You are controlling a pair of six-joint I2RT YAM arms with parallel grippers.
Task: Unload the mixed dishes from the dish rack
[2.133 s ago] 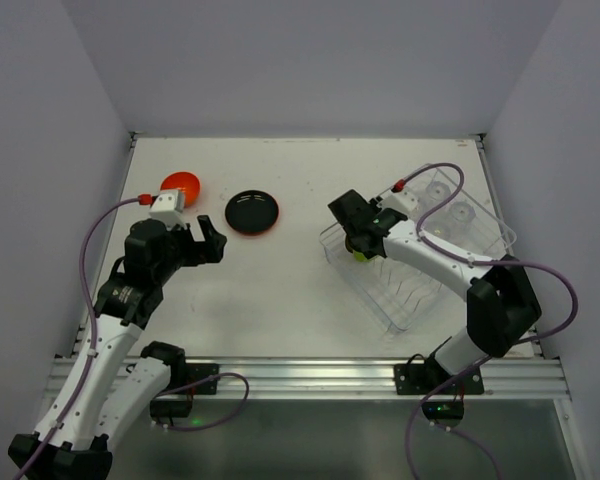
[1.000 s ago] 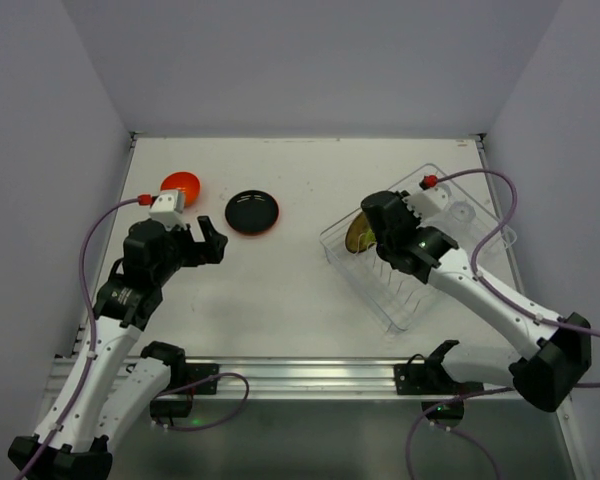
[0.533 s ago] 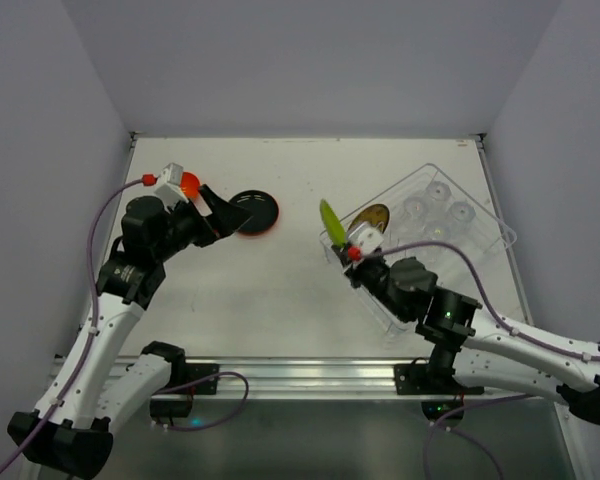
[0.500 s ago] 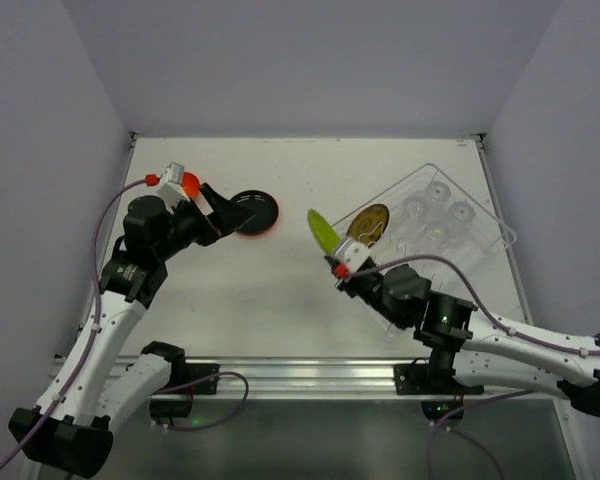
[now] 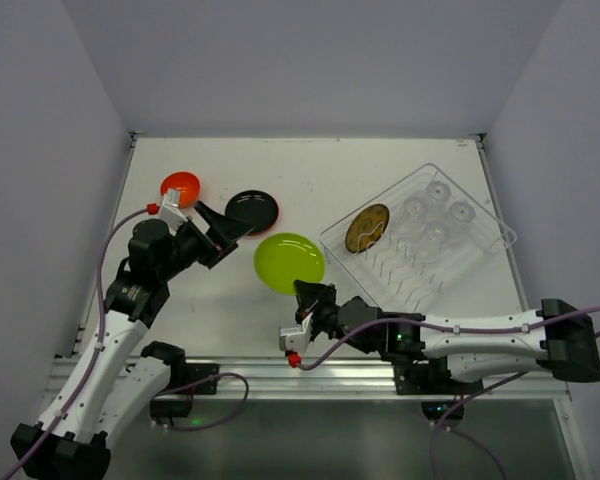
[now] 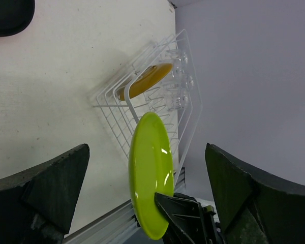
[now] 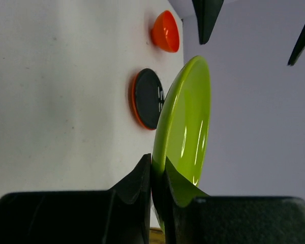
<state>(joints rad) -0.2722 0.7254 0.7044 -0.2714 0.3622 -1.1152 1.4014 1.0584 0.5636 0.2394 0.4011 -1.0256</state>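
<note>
Lime green plate [image 5: 290, 263] rim: clamping it in the right claw [image 5: 308, 297], above the desk [image 5: 380, 170]; holding the left claw [image 5: 225, 232] wide apart, dark plate [image 5: 252, 211] just beyond.

Robot lab test cell, white tabletop [image 5: 380, 175], blank grey walls [image 5: 310, 70] on three sides, aluminium mounting rail [image 5: 270, 378]
</note>
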